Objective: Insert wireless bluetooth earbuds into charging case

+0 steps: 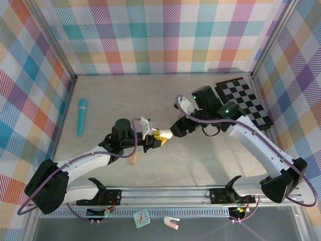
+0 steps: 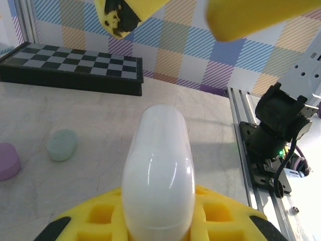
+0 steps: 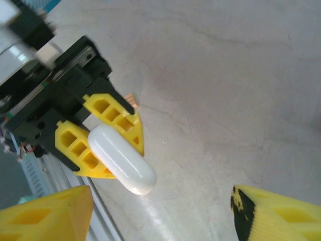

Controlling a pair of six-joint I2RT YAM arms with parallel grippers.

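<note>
A white, capsule-shaped charging case (image 2: 158,170), its lid down, sticks out from between the yellow fingers (image 2: 215,211) of my left gripper (image 1: 156,135), which is shut on it. It hangs above the table. In the right wrist view the same case (image 3: 122,159) points toward the camera, held by the left gripper's fingers (image 3: 113,118). My right gripper (image 3: 160,221) is open just beyond the case's free end, one finger on each side and apart from it. From above, the right gripper (image 1: 174,129) faces the left one. The earbuds are out of view.
A pale green pebble case (image 2: 62,145) and a purple one (image 2: 7,160) lie on the table left of the held case. A chessboard (image 1: 244,100) lies at the back right, a teal cylinder (image 1: 81,116) at the left, and a tan block (image 1: 133,159) under the left wrist.
</note>
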